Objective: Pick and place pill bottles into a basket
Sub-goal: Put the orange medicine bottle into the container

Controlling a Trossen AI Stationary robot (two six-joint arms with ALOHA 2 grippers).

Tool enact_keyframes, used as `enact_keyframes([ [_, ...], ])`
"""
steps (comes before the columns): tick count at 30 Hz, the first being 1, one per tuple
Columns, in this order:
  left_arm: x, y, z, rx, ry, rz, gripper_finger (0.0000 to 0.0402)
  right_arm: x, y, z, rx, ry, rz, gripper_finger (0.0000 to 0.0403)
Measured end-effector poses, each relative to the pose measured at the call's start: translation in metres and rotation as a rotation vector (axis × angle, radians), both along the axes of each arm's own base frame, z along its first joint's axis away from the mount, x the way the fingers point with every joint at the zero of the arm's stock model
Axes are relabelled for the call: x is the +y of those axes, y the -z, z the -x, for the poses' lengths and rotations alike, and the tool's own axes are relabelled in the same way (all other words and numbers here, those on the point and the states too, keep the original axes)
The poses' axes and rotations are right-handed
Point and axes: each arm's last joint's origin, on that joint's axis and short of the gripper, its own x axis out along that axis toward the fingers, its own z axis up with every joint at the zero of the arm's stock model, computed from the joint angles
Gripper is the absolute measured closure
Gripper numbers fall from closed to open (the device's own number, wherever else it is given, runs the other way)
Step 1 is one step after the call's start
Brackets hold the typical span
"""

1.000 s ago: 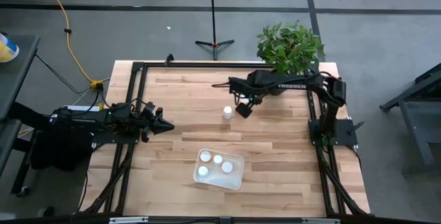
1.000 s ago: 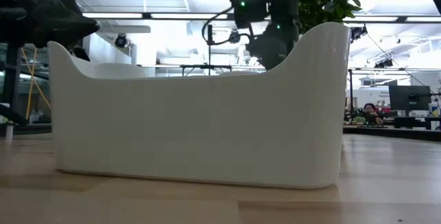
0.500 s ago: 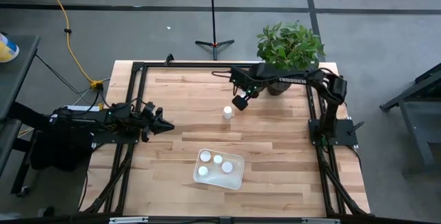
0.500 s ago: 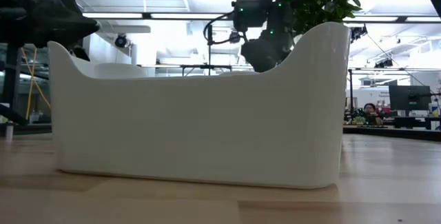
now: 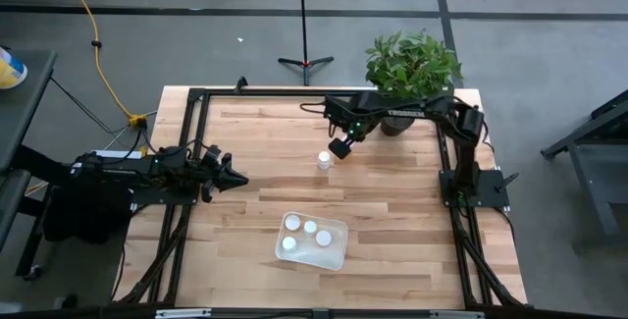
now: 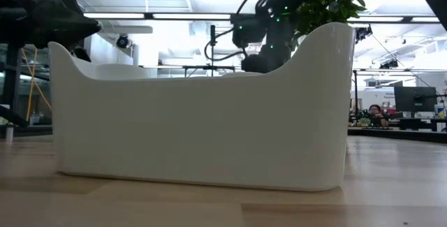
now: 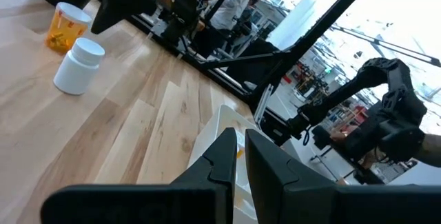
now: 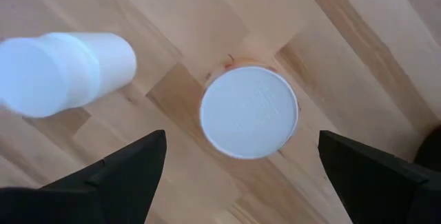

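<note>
Two pill bottles stand on the table at mid-far. In the right wrist view one shows its white cap (image 8: 249, 112) from above, and an all-white one (image 8: 65, 72) is beside it. The left wrist view shows them as an amber bottle (image 7: 65, 25) and a white one (image 7: 79, 65). The high view shows only one of them (image 5: 323, 161). My right gripper (image 5: 340, 148) hovers open above them, a finger on either side of the cap (image 8: 241, 138), touching nothing. The white basket (image 5: 340, 231) near the front edge holds four white-capped bottles (image 5: 310, 228). My left gripper (image 5: 238, 179) waits slightly open at the table's left.
A potted green plant (image 5: 412, 64) stands at the far right corner, just behind my right arm. The basket's tall white wall (image 6: 202, 129) fills the low view. Black frame rails (image 5: 191, 132) run along the table's edges. Bare wood lies between the bottles and the basket.
My right gripper has moved a little toward the table's left edge and down, ending over the two standing bottles. The bottles and the basket have not moved.
</note>
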Motion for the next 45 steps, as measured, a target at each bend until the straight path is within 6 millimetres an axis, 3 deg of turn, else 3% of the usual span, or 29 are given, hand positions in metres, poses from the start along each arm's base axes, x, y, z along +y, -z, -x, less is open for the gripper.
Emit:
enact_keyframes([
  [15,0.000,0.000,0.000,0.004,-0.005,0.015,0.0334,-0.004,0.009,-0.010,-0.052,-0.009,0.017,0.0033],
  [24,0.000,0.000,0.000,0.004,-0.008,0.015,0.0334,-0.005,0.030,-0.013,-0.001,-0.021,-0.037,0.0033],
  [35,0.000,0.000,0.000,0.006,-0.013,0.015,0.0334,-0.007,0.030,-0.013,0.001,-0.022,-0.018,0.0035],
  [45,0.000,0.000,0.000,0.006,-0.017,0.015,0.0334,-0.007,0.030,-0.015,-0.016,-0.024,-0.011,0.0098],
])
